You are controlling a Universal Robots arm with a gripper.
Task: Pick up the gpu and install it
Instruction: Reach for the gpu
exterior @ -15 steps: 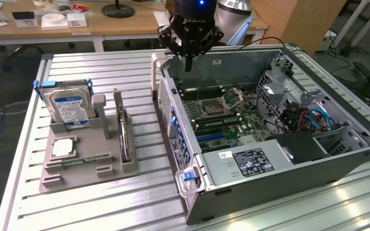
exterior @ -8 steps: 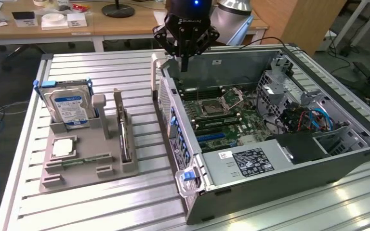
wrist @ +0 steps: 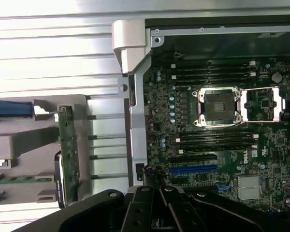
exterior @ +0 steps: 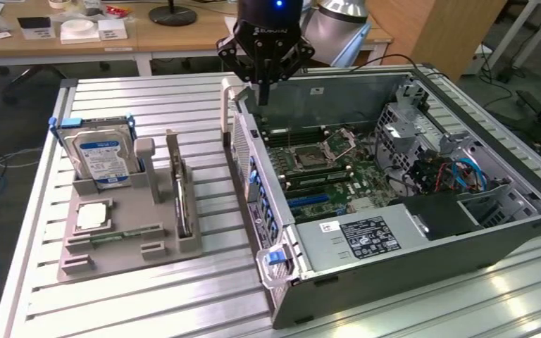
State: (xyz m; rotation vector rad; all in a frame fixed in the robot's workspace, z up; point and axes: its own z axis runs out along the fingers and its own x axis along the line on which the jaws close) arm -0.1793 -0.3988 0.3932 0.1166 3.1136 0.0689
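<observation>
Pincer (exterior: 262,97) closed above case (exterior: 439,246); gpu (exterior: 182,204) in holder (exterior: 120,248).

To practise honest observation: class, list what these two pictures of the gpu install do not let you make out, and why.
- Exterior view: the gpu stands on edge in the grey holder, so its faces barely show and the slot hides its lower edge.
- Wrist view: the end effector covers the motherboard strip nearest it.
- Exterior view: print on the power supply label is too small to read.
</observation>
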